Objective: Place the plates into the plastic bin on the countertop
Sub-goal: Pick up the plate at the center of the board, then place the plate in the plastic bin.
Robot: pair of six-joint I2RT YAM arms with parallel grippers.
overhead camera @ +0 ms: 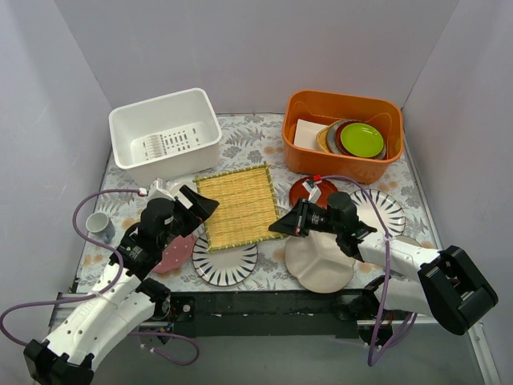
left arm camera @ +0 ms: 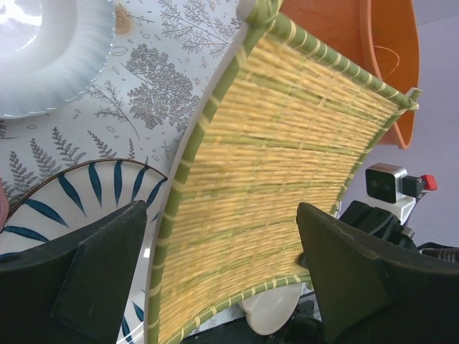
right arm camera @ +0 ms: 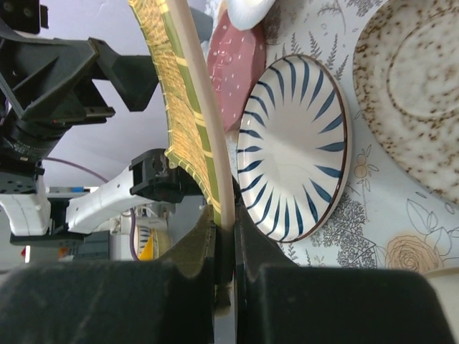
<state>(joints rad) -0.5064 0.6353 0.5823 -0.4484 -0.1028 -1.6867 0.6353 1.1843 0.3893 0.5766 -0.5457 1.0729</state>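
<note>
orange tub point(overhead camera: 337, 164) holds plates point(overhead camera: 361, 139); left end effector point(left arm camera: 222, 244) apart, right end effector point(right arm camera: 226, 222) clamps bamboo mat point(right arm camera: 206, 107).

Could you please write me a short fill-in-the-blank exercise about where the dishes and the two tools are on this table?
1. The white plastic bin stands ____, with no plate in it.
2. The green plate lies in the ____ tub.
3. The right tool pinches the bamboo mat, while the left tool has its jaws ____.

Missing words: empty; orange; open.
</note>
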